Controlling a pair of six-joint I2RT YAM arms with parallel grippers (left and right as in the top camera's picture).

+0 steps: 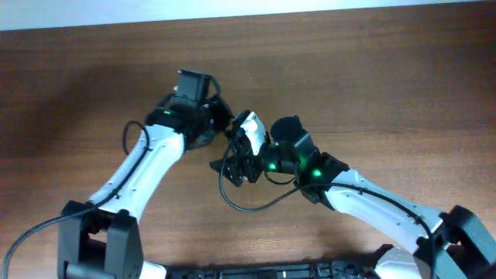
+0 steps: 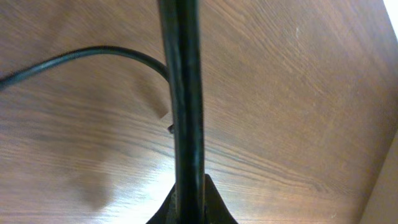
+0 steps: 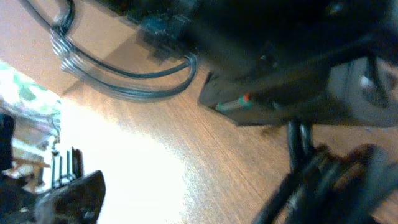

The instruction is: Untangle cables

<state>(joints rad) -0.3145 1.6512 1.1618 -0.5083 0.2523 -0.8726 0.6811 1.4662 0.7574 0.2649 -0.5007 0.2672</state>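
The cables are thin black cords bunched between my two grippers in the overhead view. My left gripper [image 1: 226, 125] is shut on a black cable [image 2: 186, 93], which runs straight up through its jaws [image 2: 188, 190] in the left wrist view. A second strand [image 2: 81, 55] curves away to the left over the wood. My right gripper [image 1: 239, 159] sits close against the bunch. In the blurred right wrist view its fingers [image 3: 199, 186] stand wide apart, with black cables [image 3: 298, 149] beside the right finger.
The brown wooden table [image 1: 372, 85] stretches around both arms. Its pale far edge [image 1: 232, 12] runs along the top. Grey looped wires [image 3: 124, 84] and the dark body of the other arm [image 3: 280, 68] fill the top of the right wrist view.
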